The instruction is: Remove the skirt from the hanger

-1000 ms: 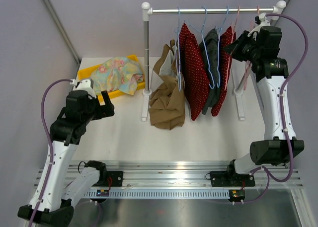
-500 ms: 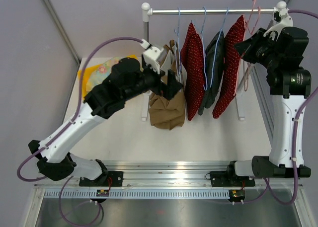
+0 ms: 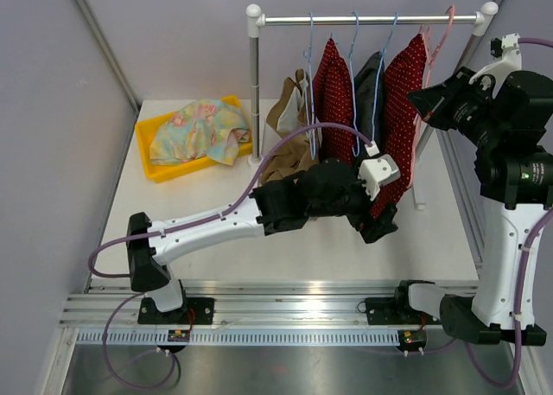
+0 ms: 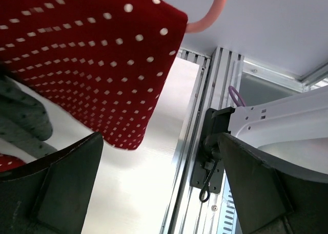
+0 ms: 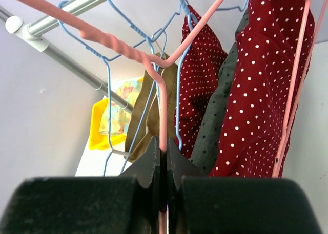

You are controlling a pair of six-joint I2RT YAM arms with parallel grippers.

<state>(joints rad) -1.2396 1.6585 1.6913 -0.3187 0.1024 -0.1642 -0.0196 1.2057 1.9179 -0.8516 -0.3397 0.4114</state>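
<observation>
Across the bench (image 3: 199, 192), below the rail (image 3: 371, 19), the left arm (image 3: 216, 226) has swung from beside the yellow tray at far left over to centre right. The red dotted skirt (image 3: 402, 110) hangs at upper right on the pink hanger (image 5: 128, 47). We see the left end effector (image 3: 380, 226) spread wide just under its hem, not yet gripping. The right end effector (image 5: 161, 142) stays clamped on the hanger's wire. We judge the pull-off is about to start.

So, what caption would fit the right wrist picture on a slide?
Right gripper pinching the pink hanger, red dotted skirt hanging alongside.
</observation>
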